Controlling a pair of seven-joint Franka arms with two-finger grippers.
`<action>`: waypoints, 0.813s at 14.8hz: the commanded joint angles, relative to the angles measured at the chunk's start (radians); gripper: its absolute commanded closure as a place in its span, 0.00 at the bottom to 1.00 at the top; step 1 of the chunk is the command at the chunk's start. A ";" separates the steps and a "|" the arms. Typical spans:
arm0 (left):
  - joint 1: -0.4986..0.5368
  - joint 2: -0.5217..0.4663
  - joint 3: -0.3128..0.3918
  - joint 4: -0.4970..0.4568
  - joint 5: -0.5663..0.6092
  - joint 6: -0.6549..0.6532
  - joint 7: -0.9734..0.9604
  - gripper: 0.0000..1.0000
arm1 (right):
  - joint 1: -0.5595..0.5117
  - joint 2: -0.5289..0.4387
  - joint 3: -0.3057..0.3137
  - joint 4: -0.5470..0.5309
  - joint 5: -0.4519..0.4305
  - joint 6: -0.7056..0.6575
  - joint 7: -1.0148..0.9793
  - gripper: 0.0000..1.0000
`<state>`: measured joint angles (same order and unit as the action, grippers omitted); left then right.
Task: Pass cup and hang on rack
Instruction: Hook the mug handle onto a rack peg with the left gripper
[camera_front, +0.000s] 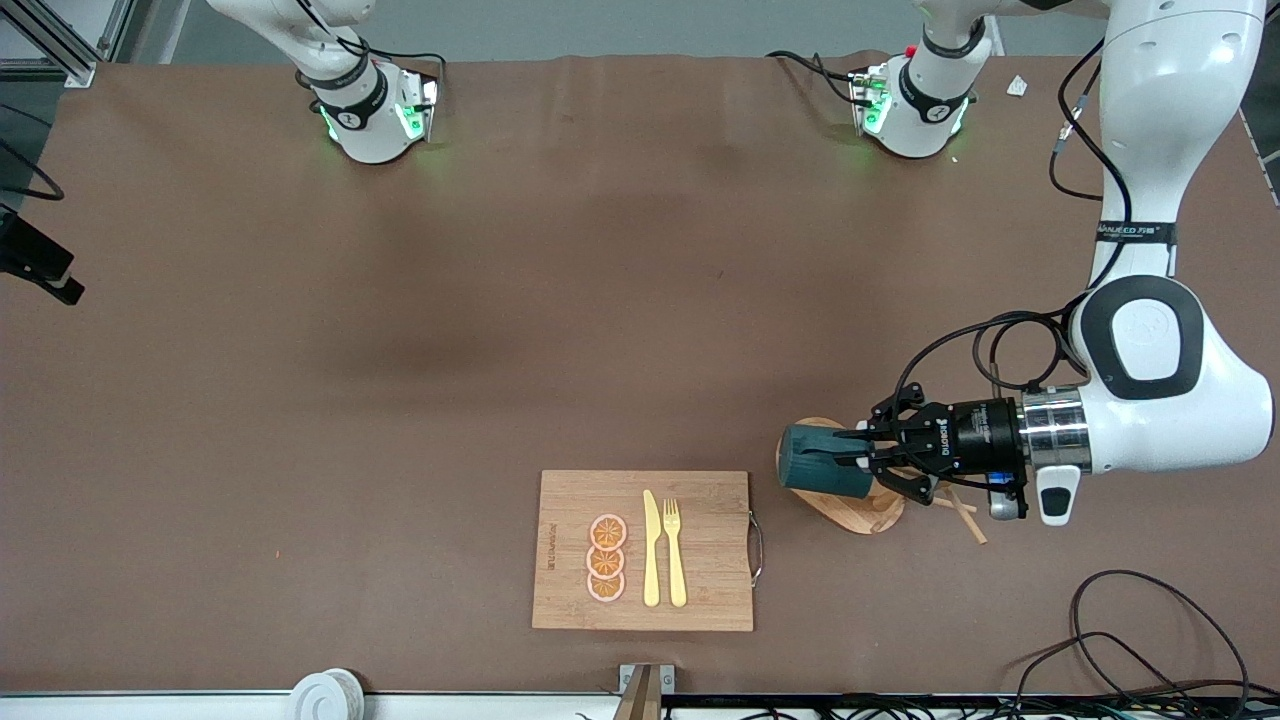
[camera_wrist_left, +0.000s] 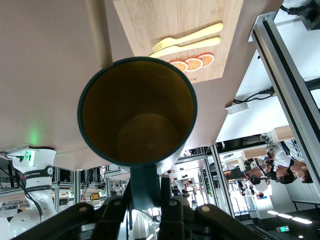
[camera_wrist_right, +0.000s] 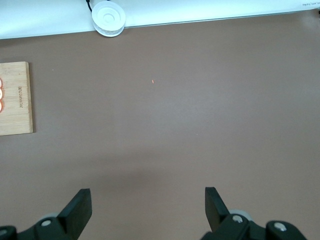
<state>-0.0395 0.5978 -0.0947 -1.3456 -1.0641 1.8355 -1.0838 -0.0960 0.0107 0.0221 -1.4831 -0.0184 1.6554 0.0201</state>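
My left gripper (camera_front: 858, 450) is shut on the small handle of the dark teal cup (camera_front: 822, 462). The cup hangs on its side over the oval base of the wooden rack (camera_front: 872, 516), its bottom toward the right arm's end of the table. Thin pegs (camera_front: 966, 516) stick out from under the gripper, which hides the rack's post. In the left wrist view the cup's yellowish inside (camera_wrist_left: 137, 112) faces the camera, the handle sits between the left gripper's (camera_wrist_left: 145, 189) fingers, and a wooden rod of the rack (camera_wrist_left: 98, 30) passes beside the rim. My right gripper (camera_wrist_right: 147, 199) hangs open over bare table.
A bamboo cutting board (camera_front: 710, 595) with a yellow knife (camera_front: 651, 548), a fork (camera_front: 675, 552) and three orange slices (camera_front: 606, 557) lies beside the rack, toward the right arm's end. A white roll (camera_front: 325, 694) sits at the table's near edge. Cables (camera_front: 1130, 640) lie near the left arm's end.
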 joint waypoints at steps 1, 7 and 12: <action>0.024 0.019 -0.005 0.008 -0.019 -0.022 -0.002 0.99 | -0.025 0.003 0.016 0.015 -0.002 -0.011 0.003 0.00; 0.095 0.039 -0.005 0.002 -0.019 -0.065 0.001 0.99 | -0.030 0.005 0.018 0.020 -0.002 -0.011 0.001 0.00; 0.110 0.060 -0.005 0.002 -0.024 -0.073 0.007 0.99 | -0.031 0.003 0.016 0.021 0.000 -0.011 0.001 0.00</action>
<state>0.0633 0.6514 -0.0944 -1.3465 -1.0641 1.7740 -1.0838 -0.1002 0.0107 0.0202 -1.4768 -0.0184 1.6553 0.0201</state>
